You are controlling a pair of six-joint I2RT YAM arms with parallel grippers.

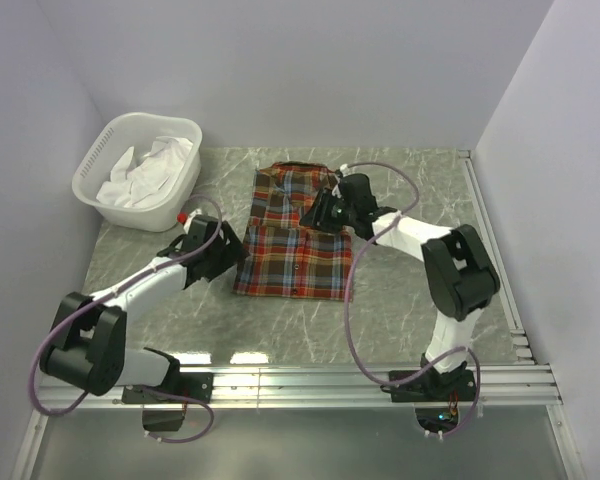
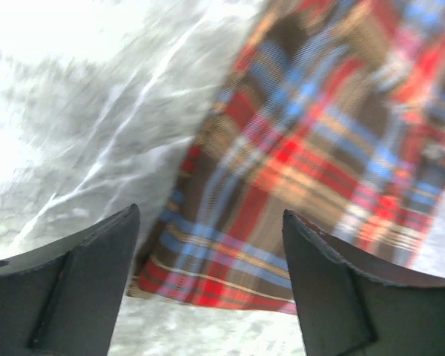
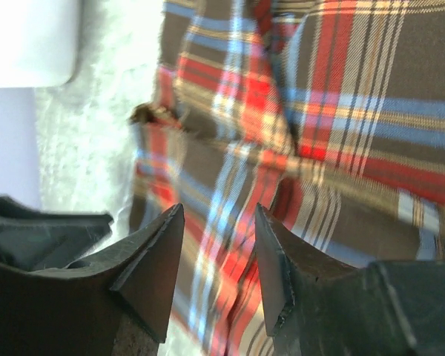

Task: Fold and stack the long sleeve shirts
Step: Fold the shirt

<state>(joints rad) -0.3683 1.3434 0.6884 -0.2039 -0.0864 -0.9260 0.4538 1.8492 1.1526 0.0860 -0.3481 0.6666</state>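
On the table point(image 1: 400, 300) the plaid shirt point(image 1: 292, 235) lies flat as a rectangle, so I judge the fold half done. My left gripper point(image 2: 211, 222) gapes empty at its lower-left corner, and my right gripper point(image 3: 219, 215) hovers over the cloth, slightly parted and holding nothing. Next, I'd pinch the hem and fold upward.

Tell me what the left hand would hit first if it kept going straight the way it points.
Probably the shirt: its corner lies right between the open fingers in the wrist view, with table beside it. Depth is unclear, so the left hand might brush the table first.
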